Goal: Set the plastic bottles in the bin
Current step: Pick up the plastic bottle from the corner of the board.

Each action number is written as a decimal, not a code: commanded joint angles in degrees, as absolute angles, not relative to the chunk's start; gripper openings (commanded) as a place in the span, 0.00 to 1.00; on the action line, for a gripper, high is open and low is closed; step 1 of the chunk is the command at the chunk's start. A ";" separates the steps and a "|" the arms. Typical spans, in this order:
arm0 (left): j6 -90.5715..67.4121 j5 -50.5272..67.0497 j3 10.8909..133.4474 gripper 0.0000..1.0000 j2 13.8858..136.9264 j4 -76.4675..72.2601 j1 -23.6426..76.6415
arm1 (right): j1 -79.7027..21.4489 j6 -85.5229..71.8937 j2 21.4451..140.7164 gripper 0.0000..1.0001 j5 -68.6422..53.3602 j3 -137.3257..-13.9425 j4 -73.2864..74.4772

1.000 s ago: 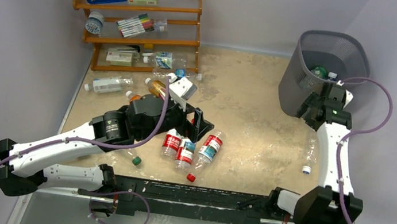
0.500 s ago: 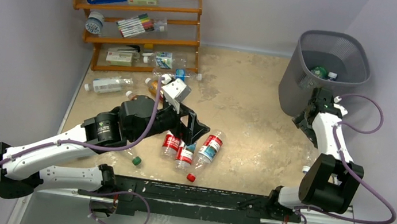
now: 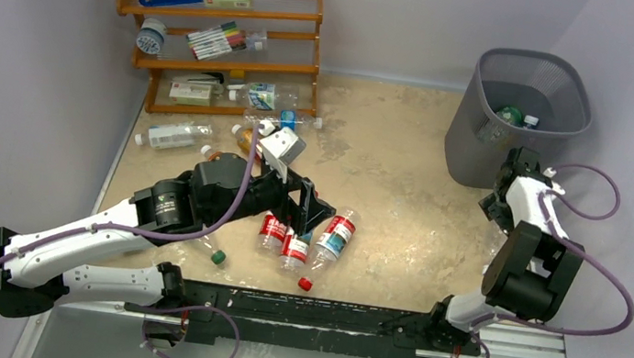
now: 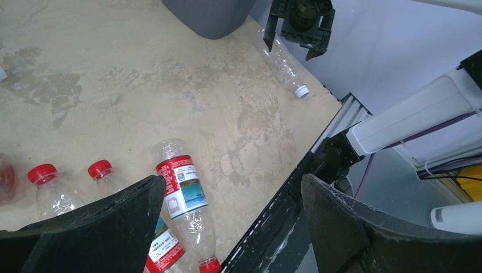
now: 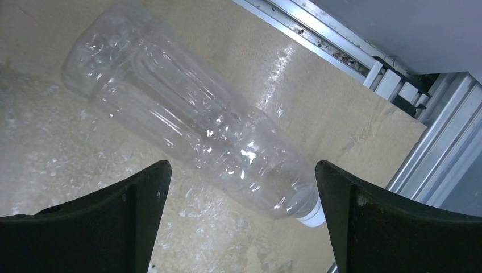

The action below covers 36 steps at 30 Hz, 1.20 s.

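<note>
Three red-labelled plastic bottles lie side by side in the middle of the table. My left gripper hangs open high above them. In the left wrist view its jaws stand wide, and the nearest red-labelled bottle lies beside the left finger. My right gripper is low beside the bin, which holds a few bottles. In the right wrist view it is open over a clear bottle with a white cap, lying flat and not touched.
A wooden shelf rack with markers and a stapler stands at the back left. More bottles lie in front of it, one of them orange. Bottles with green and red caps lie near the front rail.
My right arm has drawn back from the bin's rim and dropped down beside it, over the clear bottle. The left gripper shifted slightly toward the front, then held still.
</note>
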State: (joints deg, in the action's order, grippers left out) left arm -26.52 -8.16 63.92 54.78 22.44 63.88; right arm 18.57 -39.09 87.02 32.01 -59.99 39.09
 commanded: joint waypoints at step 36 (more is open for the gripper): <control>-30.54 -7.43 64.79 0.90 54.49 20.48 63.72 | 15.22 -35.00 75.50 0.50 8.74 -52.36 28.06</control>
State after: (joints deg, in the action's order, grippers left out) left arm -29.47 -7.62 63.96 56.97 22.35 63.88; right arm 17.21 -33.08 82.08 13.82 -55.33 28.80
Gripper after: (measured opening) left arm 0.899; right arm 0.646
